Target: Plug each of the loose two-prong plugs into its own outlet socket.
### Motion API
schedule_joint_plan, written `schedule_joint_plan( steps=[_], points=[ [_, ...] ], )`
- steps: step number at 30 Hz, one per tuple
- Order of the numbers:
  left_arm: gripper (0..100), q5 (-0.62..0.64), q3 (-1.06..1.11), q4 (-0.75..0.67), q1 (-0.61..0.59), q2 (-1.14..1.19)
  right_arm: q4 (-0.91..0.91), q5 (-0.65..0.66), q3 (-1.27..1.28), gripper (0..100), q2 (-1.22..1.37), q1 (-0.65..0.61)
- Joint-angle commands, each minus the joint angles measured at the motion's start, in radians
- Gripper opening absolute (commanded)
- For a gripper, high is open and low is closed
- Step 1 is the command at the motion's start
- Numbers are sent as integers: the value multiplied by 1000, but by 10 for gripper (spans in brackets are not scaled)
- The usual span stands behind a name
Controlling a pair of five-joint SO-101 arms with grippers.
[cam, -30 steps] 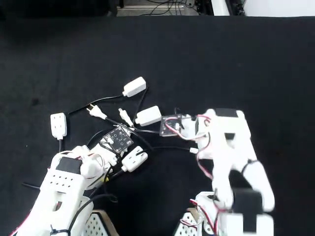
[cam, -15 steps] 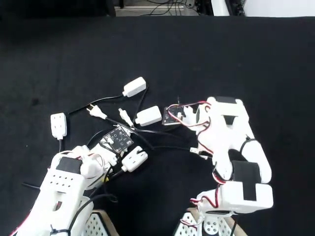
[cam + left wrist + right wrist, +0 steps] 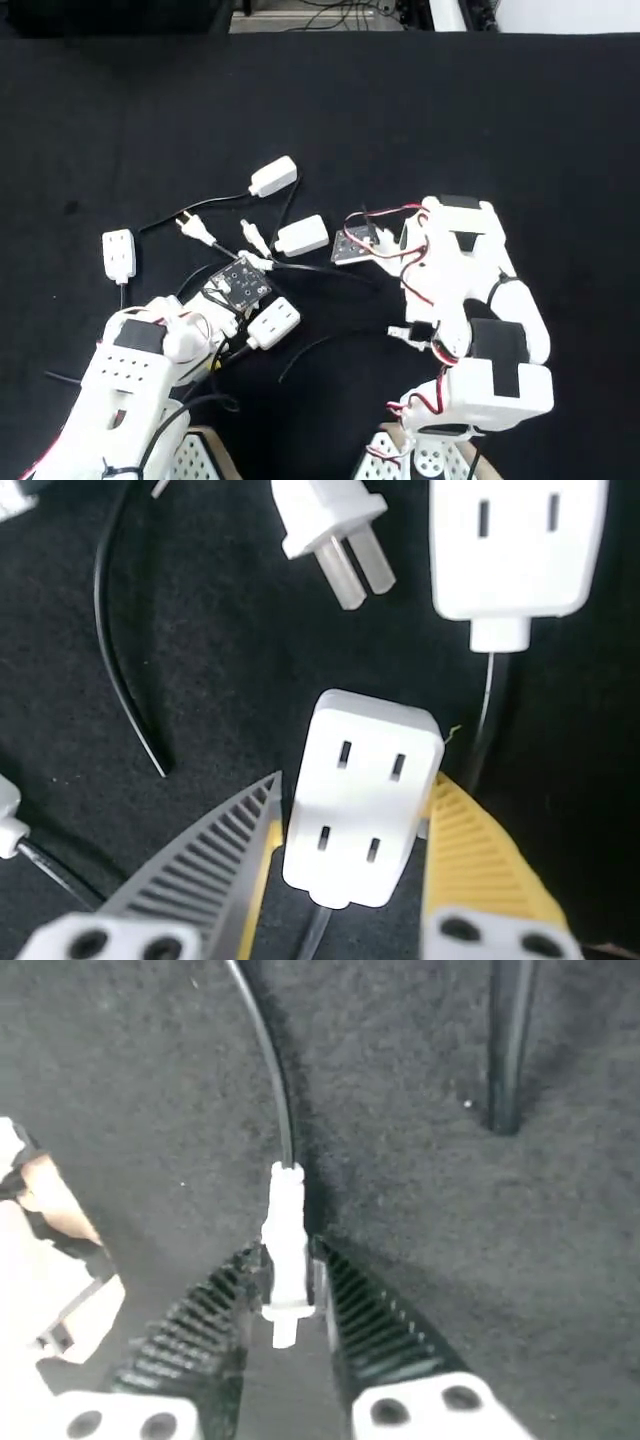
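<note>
My left gripper [image 3: 358,782] is part open around a white outlet block [image 3: 355,800] with two pairs of slots, lying near the table's front left [image 3: 273,322]. Just beyond it lie a loose two-prong plug [image 3: 330,530] and another white outlet [image 3: 515,550]. My right gripper [image 3: 285,1252] is shut on a small white plug [image 3: 283,1210] whose black cable trails away from it. In the high view that plug [image 3: 399,332] sits at the front centre, under the right arm, and its cable [image 3: 320,350] curves off to the left.
More white outlets lie at the left [image 3: 119,254], at the centre back [image 3: 273,176] and in the middle [image 3: 301,235]. Two loose plugs [image 3: 197,228] [image 3: 255,238] rest between them among black cables. The far and right parts of the black table [image 3: 520,120] are bare.
The right arm has drawn back toward the table's front with the plug in its gripper, and the black cable now curves loosely behind it. The left arm has kept still.
</note>
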Motion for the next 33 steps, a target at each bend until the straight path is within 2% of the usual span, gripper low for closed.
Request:
schedule_joint_plan(
  steps=[1,13,19,26,33],
  points=[
    [224,6,10,-8,4,-5,-8,-77,-33,12,-13,14],
    [224,6,10,-9,4,-5,-9,-206,-96,12,-33,15],
    [224,6,10,-9,4,-5,-6,-292,-128,12,-239,3],
    [224,6,10,-11,4,-5,-6,-462,-122,12,-570,-104],
    [224,8,10,-12,4,-5,-17,-684,-130,12,-756,-313]
  ],
)
